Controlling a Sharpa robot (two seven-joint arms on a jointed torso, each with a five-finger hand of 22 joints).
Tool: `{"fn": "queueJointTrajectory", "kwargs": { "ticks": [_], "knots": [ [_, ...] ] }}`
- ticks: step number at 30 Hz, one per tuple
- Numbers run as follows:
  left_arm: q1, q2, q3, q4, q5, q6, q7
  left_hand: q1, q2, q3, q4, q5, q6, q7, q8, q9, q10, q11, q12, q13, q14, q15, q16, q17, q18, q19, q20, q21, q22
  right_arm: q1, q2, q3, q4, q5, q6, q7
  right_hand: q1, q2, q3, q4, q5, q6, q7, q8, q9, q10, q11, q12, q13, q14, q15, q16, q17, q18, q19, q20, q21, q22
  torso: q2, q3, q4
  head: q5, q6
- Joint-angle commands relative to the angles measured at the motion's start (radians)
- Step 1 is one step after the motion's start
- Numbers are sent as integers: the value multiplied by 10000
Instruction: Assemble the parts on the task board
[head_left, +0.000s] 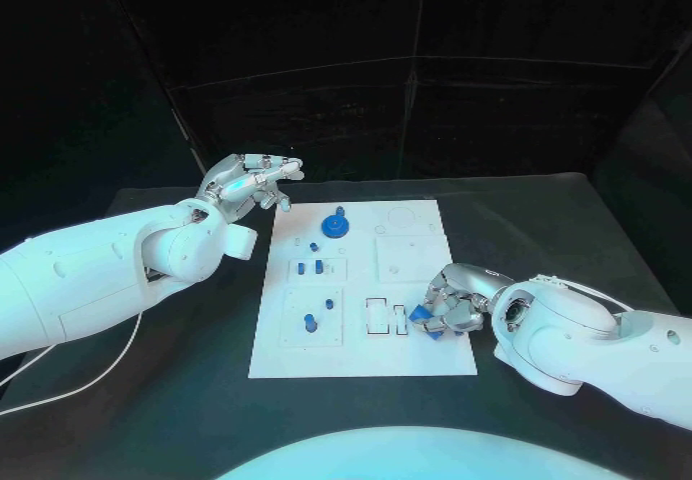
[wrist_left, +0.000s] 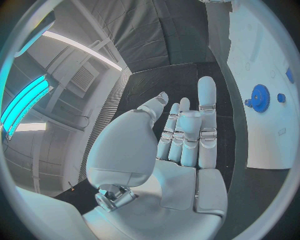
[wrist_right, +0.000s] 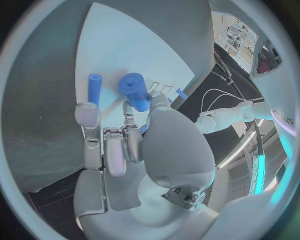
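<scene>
I see my right hand (head_left: 450, 305) pinching a short blue plastic cylinder (wrist_right: 135, 91) over the flat white task board (head_left: 418, 355), while my left hand (head_left: 248, 182) hovers spread beside it.

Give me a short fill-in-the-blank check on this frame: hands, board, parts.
1. The right hand holds a ___ cylinder.
2. The left hand holds ___.
3. The blue gear sits on the board's ___ end, away from the robot.
Missing words: blue; nothing; far
</scene>
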Motion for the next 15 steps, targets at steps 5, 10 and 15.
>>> {"fn": "queueJointTrajectory", "kwargs": {
  "ticks": [5,10,15],
  "knots": [
    [15,1,-2,25,26,186,-26,49,-18,-31,-6,13,-3,-47,32,6,-47,-45,42,-11,-67,-1,43,-9,137,22,45,-68,-9,20,46,10,219,966,-1781,622,64,124,-16,204,217,537,-281,1,43,160,-106,96,785,844,-121,70,1733,-173,76,-102,110,96,3,0,-6,24,20],
    [16,-4,-3,39,26,200,-36,49,-18,-31,-6,13,-3,-47,32,6,-47,-45,42,-11,-67,-1,43,-9,137,22,45,-68,-9,23,195,13,275,1268,-2197,811,-1,154,-37,246,267,642,-317,-8,66,173,-140,86,788,851,-152,80,1764,-176,92,-129,127,125,15,-4,-2,17,29],
    [17,-4,-3,53,26,214,-45,49,-18,-31,-6,13,-3,-47,32,6,-47,-45,42,-11,-67,-1,43,-9,137,22,45,-68,-9,24,517,14,166,1415,-1944,742,-271,165,-157,272,74,717,-332,-64,91,162,-154,29,743,843,-168,67,1731,-178,84,-152,120,111,11,-3,1,32,20]
  ]
}}
